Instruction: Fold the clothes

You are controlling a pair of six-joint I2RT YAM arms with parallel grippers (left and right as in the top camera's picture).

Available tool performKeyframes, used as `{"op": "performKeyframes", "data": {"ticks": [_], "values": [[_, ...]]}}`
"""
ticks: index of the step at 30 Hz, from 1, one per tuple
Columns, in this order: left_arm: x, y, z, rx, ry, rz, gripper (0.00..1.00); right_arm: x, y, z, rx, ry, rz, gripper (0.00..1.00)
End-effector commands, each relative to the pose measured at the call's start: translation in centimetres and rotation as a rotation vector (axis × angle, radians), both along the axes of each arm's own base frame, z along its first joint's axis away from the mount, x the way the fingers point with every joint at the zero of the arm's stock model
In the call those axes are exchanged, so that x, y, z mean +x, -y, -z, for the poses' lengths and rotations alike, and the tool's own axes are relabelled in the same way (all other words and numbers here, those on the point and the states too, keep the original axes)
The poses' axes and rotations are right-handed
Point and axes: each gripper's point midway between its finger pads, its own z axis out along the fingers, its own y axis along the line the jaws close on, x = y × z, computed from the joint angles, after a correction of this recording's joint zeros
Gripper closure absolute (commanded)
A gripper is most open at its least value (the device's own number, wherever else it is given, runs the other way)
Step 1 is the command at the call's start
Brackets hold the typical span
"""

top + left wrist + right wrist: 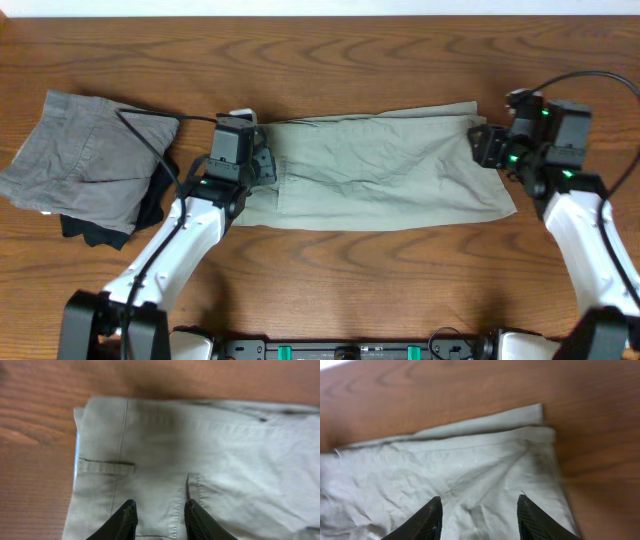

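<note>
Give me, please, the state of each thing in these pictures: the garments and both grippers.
khaki shorts, spread flat in a long strip, wrinkled, two layers showing at the right end.
grey shorts, loosely folded, lying partly on the black garment.
black garment, mostly hidden beneath the grey shorts.
left gripper, open, over the pocket end of the khaki shorts.
right gripper, open, over the opposite end.

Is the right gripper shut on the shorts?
No, the right gripper has its fingers partly open over the shorts, with nothing pinched between them.
</note>
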Motion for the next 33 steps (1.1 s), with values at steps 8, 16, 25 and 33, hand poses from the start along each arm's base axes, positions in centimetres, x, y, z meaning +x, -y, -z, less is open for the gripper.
{"op": "performKeyframes", "data": {"ticks": [8,16,25,33], "values": [[-0.3,-0.5,4.4,0.043,-0.108,-0.008,0.65,3.6,-2.0,9.0,-0.014,-0.052,-0.097,0.45],[-0.5,-0.5,6.2,0.054,-0.15,-0.008,0.65,2.9,-0.6,15.6,-0.076,-0.178,-0.038,0.35],[-1.3,-0.7,9.2,0.075,-0.23,-0.007,0.65,-3.6,6.2,20.3,-0.288,-0.515,0.287,0.46],[-1.9,-0.7,9.6,0.072,-0.258,0.0,0.65,-11.3,9.6,21.1,-0.229,-0.826,0.589,0.54]]}}
